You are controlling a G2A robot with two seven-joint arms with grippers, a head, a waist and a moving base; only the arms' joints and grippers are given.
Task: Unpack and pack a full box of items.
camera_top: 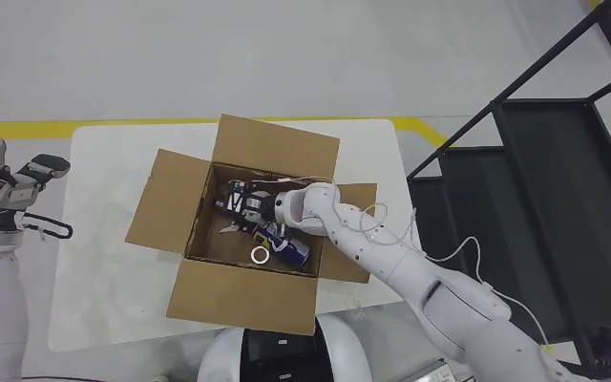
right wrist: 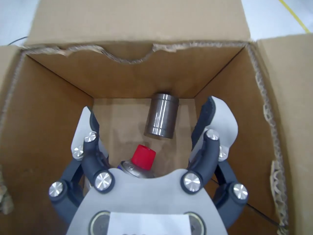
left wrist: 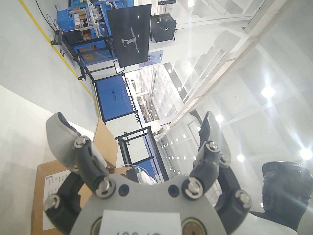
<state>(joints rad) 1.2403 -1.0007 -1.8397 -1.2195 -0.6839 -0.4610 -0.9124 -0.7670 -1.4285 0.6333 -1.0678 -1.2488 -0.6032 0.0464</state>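
The white counter [camera_top: 105,191] carries an open cardboard box [camera_top: 277,143] with its four flaps folded outward and the top edges of its walls torn ragged. The right arm reaches down into it, and the right end effector [right wrist: 150,108] hangs inside with its jaws spread wide and nothing between them. The left end effector [left wrist: 134,123] is also spread wide and empty, parked well apart from the box at the counter's edge.

On the box floor a spray can [right wrist: 143,157] lies just under the right wrist, its red cap [right wrist: 144,156] pointing toward the far wall. It is probably light and thin-walled, round and apt to roll. The cap may pull off, so the body is the place to grip.

Beyond it, near the far wall, a steel cylinder [right wrist: 161,116] appears to lie on its side between the open fingertips in line of sight. It looks solid, so likely heavy for its size, rigid, and slick on its polished surface. The safest hold is across its middle, pads square on the curved flank, closed firmly. A small white ring [camera_top: 260,254] sits by the near wall.
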